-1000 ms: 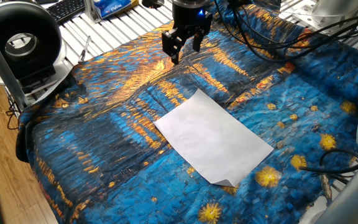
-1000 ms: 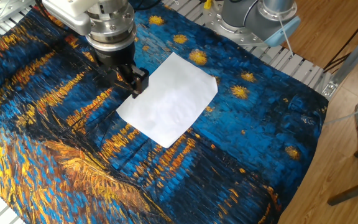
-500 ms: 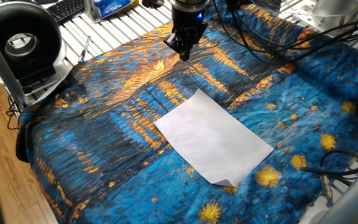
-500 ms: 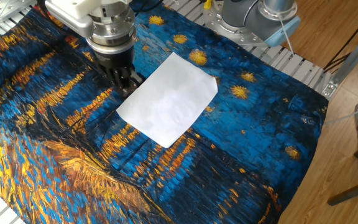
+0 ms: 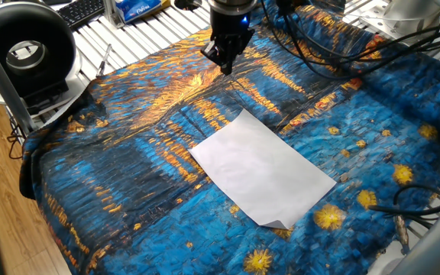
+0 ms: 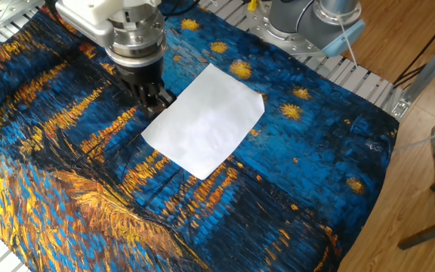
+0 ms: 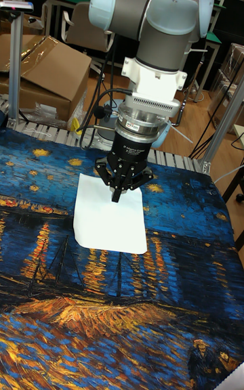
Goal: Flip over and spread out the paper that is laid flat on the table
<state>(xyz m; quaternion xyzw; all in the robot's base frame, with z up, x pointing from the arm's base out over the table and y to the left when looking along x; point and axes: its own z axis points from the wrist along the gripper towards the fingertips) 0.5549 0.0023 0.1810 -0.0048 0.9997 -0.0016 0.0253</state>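
Note:
The paper (image 5: 262, 169) is a plain white sheet lying flat on the table (image 5: 121, 160), which is draped in blue-and-orange cloth. Its near corner (image 5: 278, 224) curls up slightly. My gripper (image 5: 224, 66) hangs above the cloth just beyond the sheet's far edge, fingers pressed together with nothing between them. In the other fixed view the gripper (image 6: 154, 106) hovers beside the paper's (image 6: 205, 121) left edge. The tall fixed view shows the gripper (image 7: 116, 196) pointing straight down in front of the paper (image 7: 112, 227).
A black ring-shaped device (image 5: 25, 50) and a keyboard (image 5: 82, 11) sit past the cloth's far left edge. Black cables (image 5: 342, 38) trail across the cloth's far right. The arm's base (image 6: 316, 23) stands on white slats (image 6: 361, 75). Cardboard boxes (image 7: 41, 72) lie behind.
The gripper's fingers, spread apart a second ago, have come together and the wrist has turned slightly. The paper has not moved.

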